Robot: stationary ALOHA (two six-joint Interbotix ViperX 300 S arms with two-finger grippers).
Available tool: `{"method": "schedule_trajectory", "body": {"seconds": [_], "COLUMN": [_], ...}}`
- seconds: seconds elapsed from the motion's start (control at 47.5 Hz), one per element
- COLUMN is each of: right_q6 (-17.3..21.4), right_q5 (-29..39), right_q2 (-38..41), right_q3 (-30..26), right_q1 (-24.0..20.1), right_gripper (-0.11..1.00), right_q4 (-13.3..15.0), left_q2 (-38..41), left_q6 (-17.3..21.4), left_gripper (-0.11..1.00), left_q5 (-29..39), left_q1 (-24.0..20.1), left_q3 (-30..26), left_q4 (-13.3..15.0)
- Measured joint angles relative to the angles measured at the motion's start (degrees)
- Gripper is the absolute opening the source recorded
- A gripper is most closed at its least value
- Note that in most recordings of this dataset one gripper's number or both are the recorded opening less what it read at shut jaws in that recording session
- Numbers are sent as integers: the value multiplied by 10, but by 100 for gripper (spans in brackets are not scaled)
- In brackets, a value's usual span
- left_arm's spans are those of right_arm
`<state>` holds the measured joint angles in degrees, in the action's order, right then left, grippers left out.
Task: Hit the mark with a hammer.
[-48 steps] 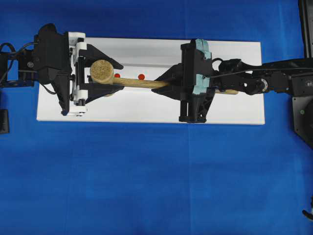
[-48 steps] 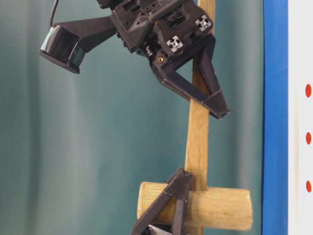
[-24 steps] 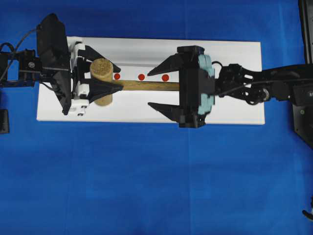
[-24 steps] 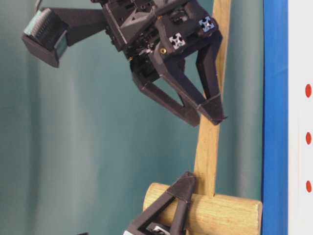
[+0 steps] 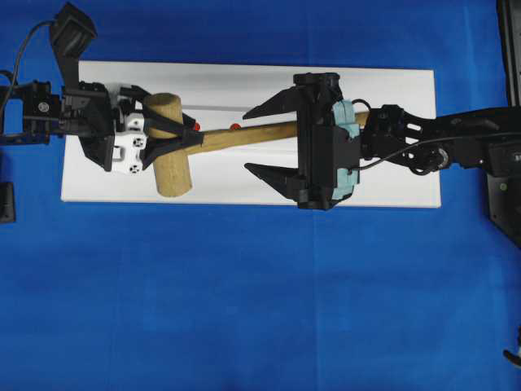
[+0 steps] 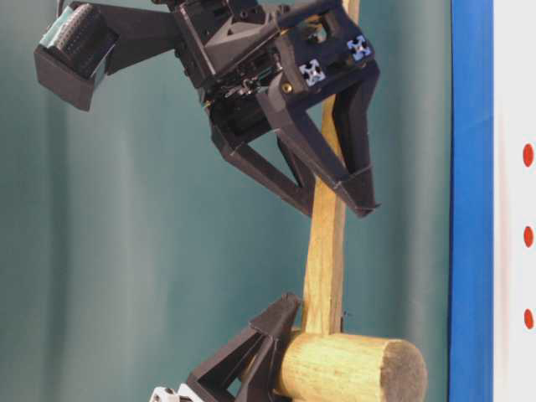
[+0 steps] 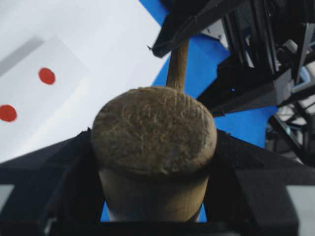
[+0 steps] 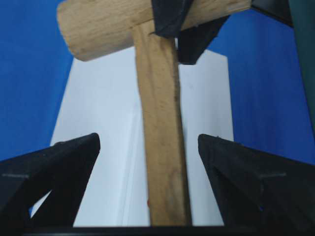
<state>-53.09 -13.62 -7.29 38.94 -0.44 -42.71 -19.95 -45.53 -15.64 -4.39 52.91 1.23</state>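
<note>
The hammer's thick tan head is held above the white board, with my left gripper shut on it beside the handle joint. In the left wrist view the head fills the space between the black fingers. The slim handle slants right, passing between the jaws of my right gripper, which is open and clear of it on both sides. Red marks lie in a row on the board; the hammer partly covers them from above.
Blue cloth surrounds the board on all sides. From table level the head's face hangs a short way off the board surface. A dark fixture stands at the right edge.
My right gripper opened and let go of the handle. The left gripper has turned the hammer, so the head swung toward the board's front edge and the handle now slants.
</note>
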Motion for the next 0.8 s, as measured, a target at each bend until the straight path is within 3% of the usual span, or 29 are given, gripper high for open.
{"method": "schedule_trajectory", "body": {"seconds": [0.294,0.4,0.463,0.589,0.673,0.799], "right_q6": [-10,-14,-15,-17,-18,-19], "right_q5": [-3,-6,-9,-12,-12,-11], "right_q2": [12,18,20,21,21,21], "right_q3": [2,2,2,2,2,2], "right_q1": [0,-1,-3,-3,-4,-4], "right_gripper": [89,83,70,32,12,8], "right_q4": [1,0,0,1,1,2], "left_q2": [-1,0,0,0,0,0], "left_q6": [-5,-6,-6,-6,-6,-7], "left_gripper": [44,44,44,44,44,44], "left_q5": [0,0,0,0,0,0], "left_q1": [14,24,27,30,30,28], "left_q3": [-1,-4,-5,-5,-5,-5], "left_q4": [0,2,3,3,3,4]}}
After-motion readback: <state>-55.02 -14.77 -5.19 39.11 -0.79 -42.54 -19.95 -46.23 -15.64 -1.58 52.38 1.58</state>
